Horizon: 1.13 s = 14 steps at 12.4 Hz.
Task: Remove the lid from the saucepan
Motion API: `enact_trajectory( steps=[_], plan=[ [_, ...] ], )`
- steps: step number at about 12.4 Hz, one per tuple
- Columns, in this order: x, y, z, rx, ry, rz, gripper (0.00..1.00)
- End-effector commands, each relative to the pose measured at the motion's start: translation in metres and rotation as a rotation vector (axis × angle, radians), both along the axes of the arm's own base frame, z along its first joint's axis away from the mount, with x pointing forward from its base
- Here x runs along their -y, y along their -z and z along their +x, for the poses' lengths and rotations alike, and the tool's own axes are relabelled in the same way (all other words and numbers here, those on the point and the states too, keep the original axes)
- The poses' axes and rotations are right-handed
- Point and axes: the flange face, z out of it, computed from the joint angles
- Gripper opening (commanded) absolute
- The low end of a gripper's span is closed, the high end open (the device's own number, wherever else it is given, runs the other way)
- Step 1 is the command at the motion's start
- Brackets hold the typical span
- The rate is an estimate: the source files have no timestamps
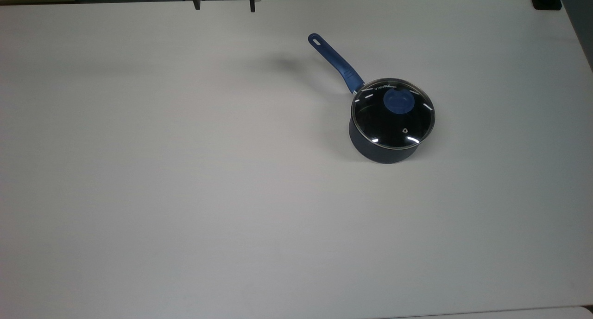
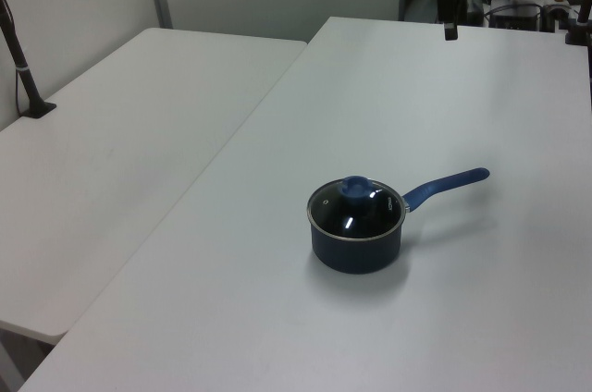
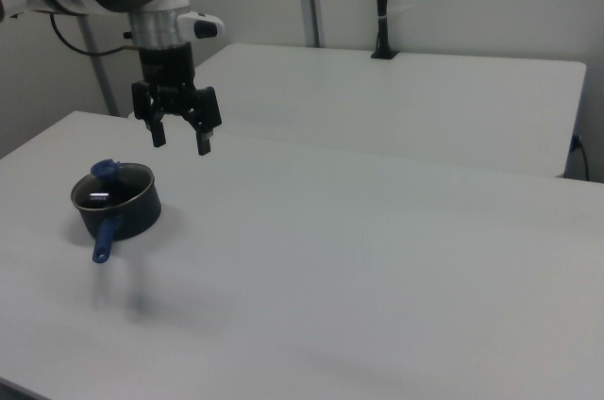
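Right view: gripper (image 3: 181, 140) hangs spread wide, empty, pointing down above table (image 3: 377, 249).

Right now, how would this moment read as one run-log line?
stage: pre-grasp | tool: open, raised, apart from pan | lid: seated on saucepan | knob: untouched | table: white
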Motion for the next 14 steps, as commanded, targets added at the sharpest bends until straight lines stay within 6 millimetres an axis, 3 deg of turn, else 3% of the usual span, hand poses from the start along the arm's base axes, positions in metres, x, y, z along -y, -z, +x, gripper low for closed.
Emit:
enact_trajectory(
  steps=[1,9,12,14],
  plan=[
    [0.013,-0.01,-0.006,0.017,0.009,0.019,1.0],
    [0.005,-0.007,0.0,0.023,0.004,0.081,1.0],
    [-0.005,0.009,0.022,0.075,-0.023,0.143,1.0],
    [-0.021,0.02,0.037,0.127,-0.05,0.158,1.0]
  ],
)
